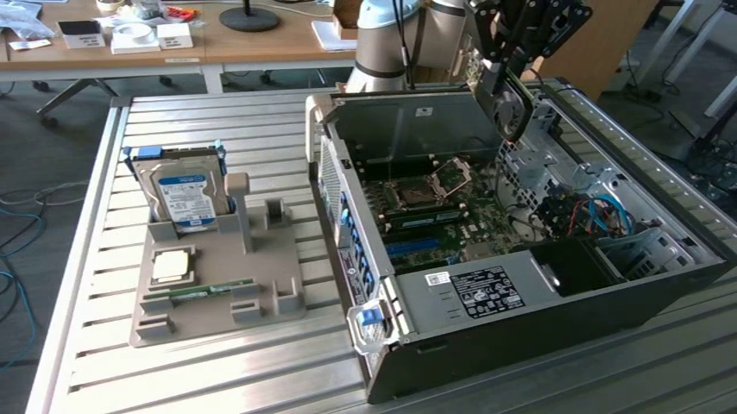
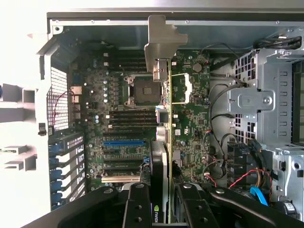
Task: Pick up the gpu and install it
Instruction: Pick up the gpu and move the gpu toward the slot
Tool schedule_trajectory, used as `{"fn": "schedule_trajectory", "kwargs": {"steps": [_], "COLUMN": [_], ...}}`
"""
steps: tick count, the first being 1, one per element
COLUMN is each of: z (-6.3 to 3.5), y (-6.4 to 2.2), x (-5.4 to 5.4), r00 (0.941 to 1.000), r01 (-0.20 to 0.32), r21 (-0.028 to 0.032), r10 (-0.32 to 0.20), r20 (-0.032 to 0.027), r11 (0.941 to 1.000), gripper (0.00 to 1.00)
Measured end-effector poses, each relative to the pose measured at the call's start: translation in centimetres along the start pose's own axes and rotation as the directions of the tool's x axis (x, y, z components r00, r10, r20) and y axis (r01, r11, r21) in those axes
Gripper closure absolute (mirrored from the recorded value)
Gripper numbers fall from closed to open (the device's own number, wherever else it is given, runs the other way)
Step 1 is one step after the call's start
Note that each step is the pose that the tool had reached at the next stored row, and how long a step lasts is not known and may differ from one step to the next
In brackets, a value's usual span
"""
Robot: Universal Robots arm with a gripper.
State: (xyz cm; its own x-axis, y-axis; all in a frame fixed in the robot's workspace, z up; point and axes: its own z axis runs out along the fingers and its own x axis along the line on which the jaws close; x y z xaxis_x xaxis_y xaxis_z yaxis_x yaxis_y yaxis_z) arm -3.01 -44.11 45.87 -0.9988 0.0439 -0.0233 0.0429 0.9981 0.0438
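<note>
The gpu (image 1: 515, 108) hangs on edge above the open computer case (image 1: 553, 319), over its far end, with the round fan on its dark face showing in the exterior view. My gripper (image 1: 520, 53) is shut on the card from above. In the wrist view the gpu (image 2: 161, 156) is seen edge-on, with its metal bracket (image 2: 161, 40) at the far end. One black finger (image 2: 137, 204) lies on each side of it. Below it lies the motherboard (image 2: 190, 118) with a blue slot (image 2: 123, 142) and the processor socket (image 2: 145, 88). The card is well above the board and touches nothing.
A grey parts holder (image 1: 219, 302) on the slatted table carries a silver hard drive (image 1: 185, 198), a processor chip (image 1: 173, 266) and a green RAM stick (image 1: 213, 289). Inside the case are the power supply (image 1: 484, 293), drive cage (image 2: 266, 104) and loose cables (image 1: 593, 216).
</note>
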Motion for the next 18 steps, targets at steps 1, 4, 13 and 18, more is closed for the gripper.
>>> {"fn": "schedule_trajectory", "kwargs": {"steps": [1,4,13,18], "z": [0.00,0.00,0.02,0.04], "y": [0.00,0.00,0.01,0.02], "x": [0.00,0.00,-0.33,-0.48], "r00": [1.0000,1.0000,1.0000,1.0000], "r01": [0.000,0.000,0.000,0.000], "r21": [0.0001,0.0000,-0.0001,-0.0003], "r10": [0.000,0.000,0.000,0.000], "r20": [-0.0001,0.0000,0.0000,0.0000], "r11": [1.0000,1.0000,1.0000,1.0000], "gripper": [0.73,0.73,0.73,0.73]}}
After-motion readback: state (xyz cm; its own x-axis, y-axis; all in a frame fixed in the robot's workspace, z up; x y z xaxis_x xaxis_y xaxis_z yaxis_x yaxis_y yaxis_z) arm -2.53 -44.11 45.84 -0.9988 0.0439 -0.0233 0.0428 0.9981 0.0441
